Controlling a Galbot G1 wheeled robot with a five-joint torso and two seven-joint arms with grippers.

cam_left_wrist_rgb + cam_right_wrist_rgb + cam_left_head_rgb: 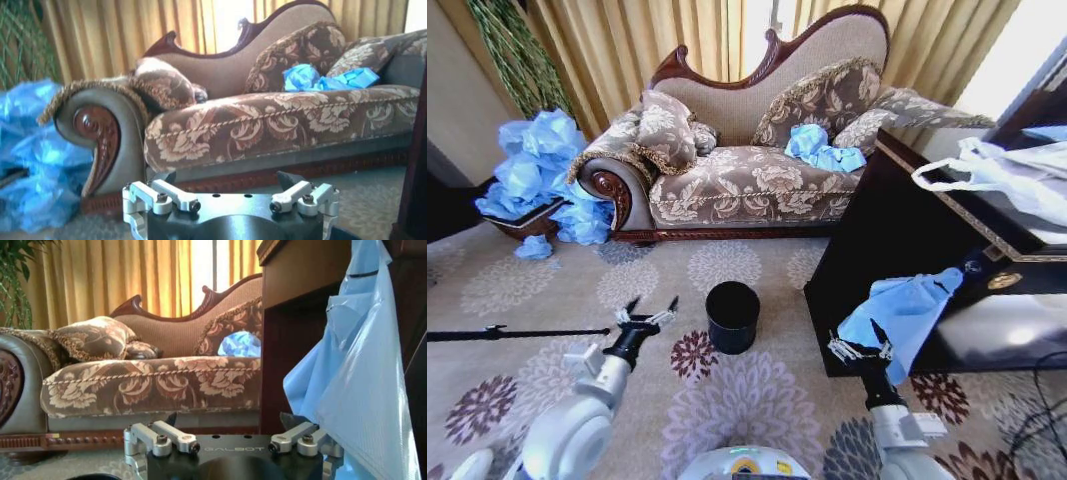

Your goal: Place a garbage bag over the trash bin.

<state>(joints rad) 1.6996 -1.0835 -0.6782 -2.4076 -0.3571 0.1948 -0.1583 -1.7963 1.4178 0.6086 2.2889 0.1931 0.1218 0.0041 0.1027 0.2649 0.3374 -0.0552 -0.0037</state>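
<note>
Head view: the bin (732, 316), black and upright, stands on the patterned carpet (737, 400) in front of the sofa (757, 170), with its round mouth uncovered. The left tool (648, 314) hovers just beside the bin on the robot's left, its fingers spread wide and holding nothing; the left wrist view shows the same open left tool (227, 187) facing the sofa. The bag (905, 310), light blue and crinkled, hangs down the front of the dark worktop (897, 230) on the robot's right, well apart from the bin. The right tool (860, 345) sits at the bag's lower edge. In the right wrist view the right tool (230, 429) has its fingers apart, and the bag (353, 370) drapes over the finger nearer the worktop; the tool does not grip the plastic. A white bag (1017, 175) lies on the worktop. A heap of blue bags (542, 180) lies by the sofa's scrolled arm, and further blue plastic (822, 150) rests on the seat.
</note>
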